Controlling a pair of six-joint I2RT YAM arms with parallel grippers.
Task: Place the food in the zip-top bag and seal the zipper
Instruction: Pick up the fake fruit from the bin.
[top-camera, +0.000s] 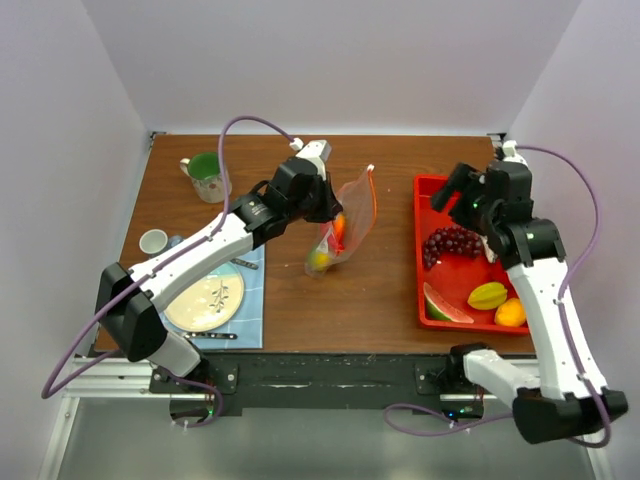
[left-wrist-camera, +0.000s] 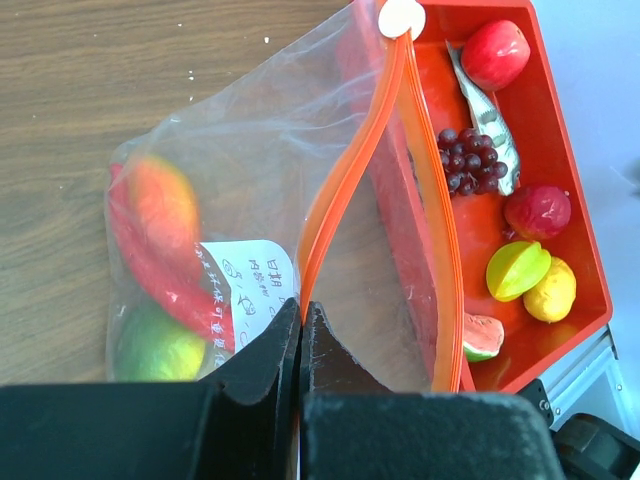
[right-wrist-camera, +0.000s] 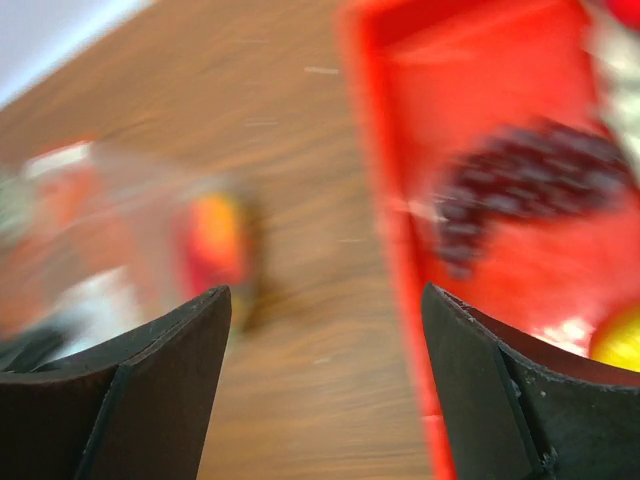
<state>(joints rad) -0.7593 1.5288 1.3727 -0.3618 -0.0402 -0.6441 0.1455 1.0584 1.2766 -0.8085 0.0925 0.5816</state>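
The clear zip-top bag (top-camera: 350, 222) (left-wrist-camera: 250, 170) stands mouth-open at the table's middle. My left gripper (top-camera: 333, 214) (left-wrist-camera: 301, 312) is shut on the near lip of its orange-red zipper (left-wrist-camera: 345, 190). Inside lie an orange-red piece (left-wrist-camera: 160, 210) and a green fruit (left-wrist-camera: 150, 345). More food sits in the red tray (top-camera: 424, 190): grapes (top-camera: 452, 241) (left-wrist-camera: 468, 160), apple (left-wrist-camera: 496, 53), fish (left-wrist-camera: 490, 125), watermelon wedge (top-camera: 445, 303), a yellow-green fruit (top-camera: 488, 295) and a lemon (top-camera: 511, 313). My right gripper (top-camera: 457, 192) (right-wrist-camera: 325, 300) hangs open and empty over the tray's left rim (right-wrist-camera: 390, 200). The right wrist view is blurred.
A green mug (top-camera: 207, 176) and a small white cup (top-camera: 153, 241) stand at the back left. A cream plate (top-camera: 205, 302) lies on a blue mat (top-camera: 252, 300) with cutlery at the front left. Walls close in on three sides.
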